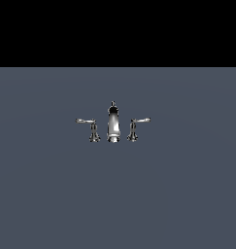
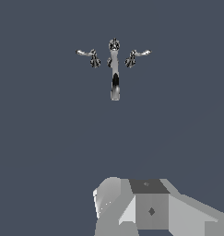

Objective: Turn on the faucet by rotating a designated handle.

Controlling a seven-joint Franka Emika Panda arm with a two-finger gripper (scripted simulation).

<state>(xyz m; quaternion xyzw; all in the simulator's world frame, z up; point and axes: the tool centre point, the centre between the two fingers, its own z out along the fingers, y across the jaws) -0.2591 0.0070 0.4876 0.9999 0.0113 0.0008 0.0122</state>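
The handle (image 1: 134, 130) I am meant to turn stands on the exterior view's right of the faucet (image 1: 112, 124): a short fluted chrome post with a thin lever arm that reaches outward, away from the spout (image 1: 112, 125), toward the exterior view's right, its tip lifted a little. Its post is planted just beside the spout's base, apart from it. My wrist camera sees the same handle (image 2: 132, 58) far off, small and bright against the dark ground.

The spout is the tallest piece, tapered, polished, capped with a small knob. On its other side stands the twin handle (image 1: 92, 129), a mirror of mine, its lever pointing toward the exterior view's left.

All three pieces sit near the middle of a flat, matte, slate-blue table (image 1: 187, 194). Bare surface spreads around them on every side, with wide room in front and to both sides. In the exterior view the table's far edge runs straight across behind the faucet, and above it there is only black.

My arm does not appear in the exterior view at all. In the wrist view only a pale grey, blocky, faceted part of my hand (image 2: 150, 207) shows at the picture's edge, well apart from the faucet, looking toward it along the line of the spout. The fingers of my pincer are not visible in either picture, so I cannot tell whether they are spread or pressed together. Nothing of mine touches the chrome.
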